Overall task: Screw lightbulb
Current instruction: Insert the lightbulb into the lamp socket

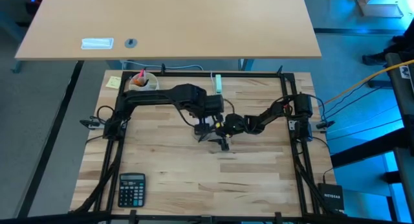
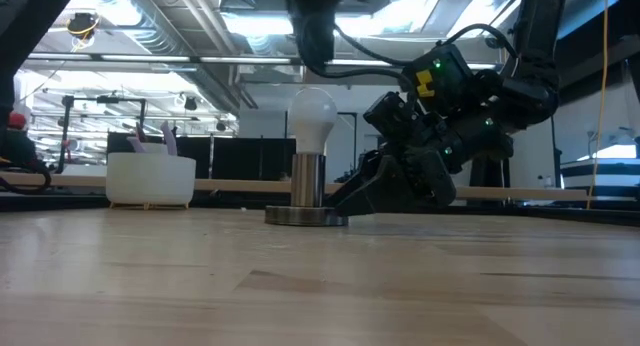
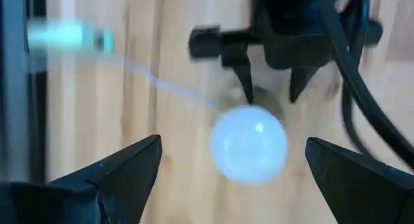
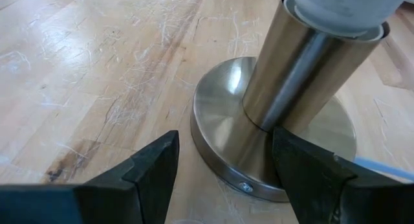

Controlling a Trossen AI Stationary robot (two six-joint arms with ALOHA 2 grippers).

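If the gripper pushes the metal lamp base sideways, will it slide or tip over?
The lamp base probably slides: its round foot is wide and flat on the wooden table. A push high up, near the lightbulb, might tip it, since the column is tall. The smooth metal looks slippery for the right gripper.

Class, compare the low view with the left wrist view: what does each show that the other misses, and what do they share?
Only the low view shows the white bowl and the socket's full metal stem. Only the left wrist view shows the left pincer open, straddling the bulb from above, and the thin white cord. Both show the lightbulb and the right pincer beside the socket.
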